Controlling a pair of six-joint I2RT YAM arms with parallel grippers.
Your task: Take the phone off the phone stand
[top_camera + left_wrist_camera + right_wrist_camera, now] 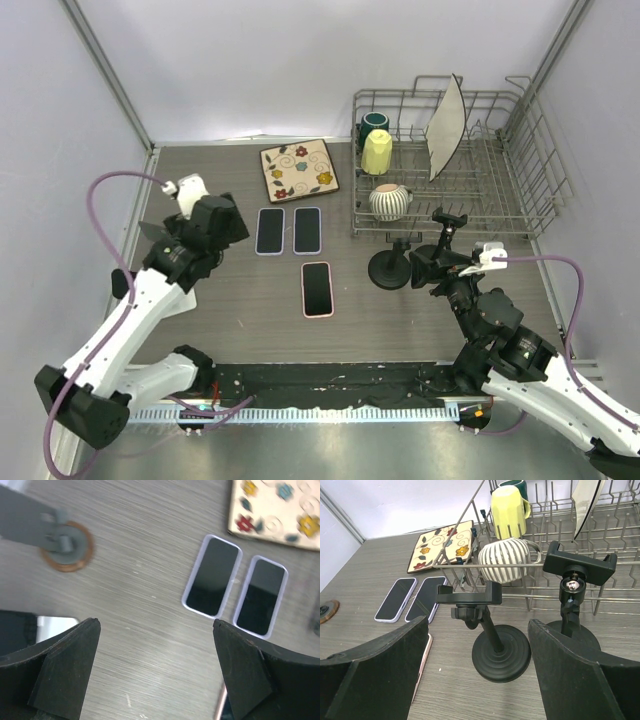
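Grey wood-grain laminate covers the table (230,300), closed in by pale matte walls, and you can see that neither stand holds anything. The nearer phone stand (500,652), with a round black weighted base, a slim neck and a bare clamp bar, sits just ahead of your right arm (560,395). The second phone stand (580,567) stands beside it against the wire dish rack (500,190), its clamp bare too. All three phones lie flat and face up, well apart from the stands. Two are glossy black slabs in lavender cases, one (270,231) side by side with the other (307,230), and a pink-cased phone (317,289) lies nearer to you. Which of them is the task's phone you cannot tell from here. Your left arm (140,300) hangs over bare table just left of the lavender pair, its jaws spread wide and pinching nothing. The right arm's jaws are also apart and empty, framing the nearer stand. My judgement is that the removal itself is done and you are past the release. What remains calls only for keeping the left jaws high so their rubbery black pads do not nudge the slick phones, while drawing both arms back. A ribbed striped mug (390,202), a yellow cup (376,152) and a floral mat (299,171) need no attention.
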